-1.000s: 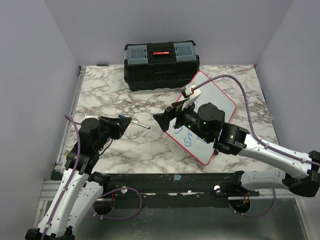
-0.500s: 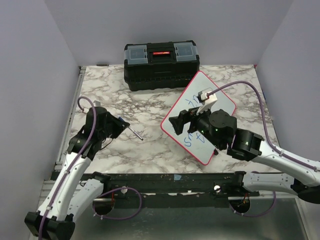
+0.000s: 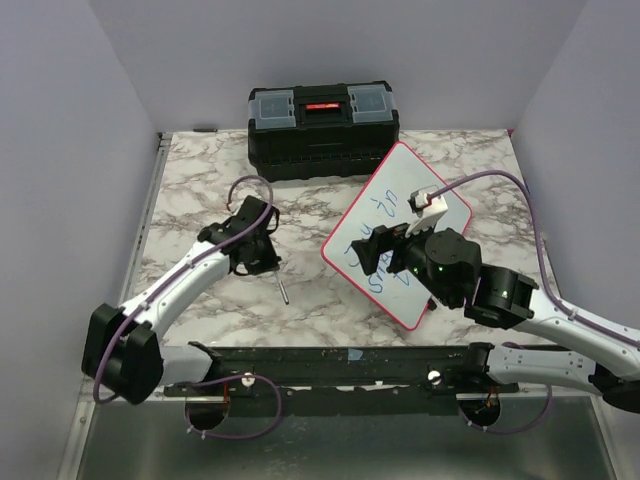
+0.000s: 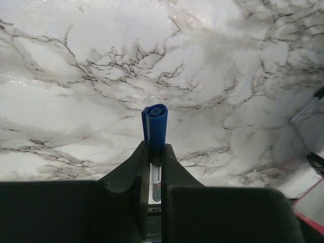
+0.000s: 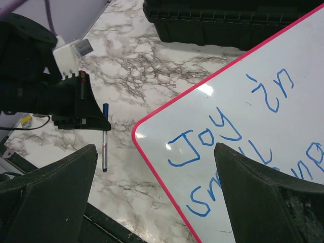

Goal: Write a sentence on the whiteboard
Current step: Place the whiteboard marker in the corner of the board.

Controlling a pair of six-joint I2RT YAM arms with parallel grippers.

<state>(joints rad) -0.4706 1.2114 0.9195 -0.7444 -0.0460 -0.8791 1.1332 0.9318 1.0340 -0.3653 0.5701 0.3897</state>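
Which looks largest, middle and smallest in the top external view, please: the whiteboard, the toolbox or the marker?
1. Whiteboard and toolbox: too close to rank. The board looks slightly larger, but the toolbox sits farther from the camera.
2. Marker: clearly the smallest.

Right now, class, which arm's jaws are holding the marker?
The left gripper: its jaws are shut on the marker, while the right gripper has its jaws wide open, empty, above the whiteboard.

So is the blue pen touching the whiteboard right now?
Apart. The right wrist view shows the blue marker off to the left, with a strip of bare marble table plainly between it and the red rim of the whiteboard.
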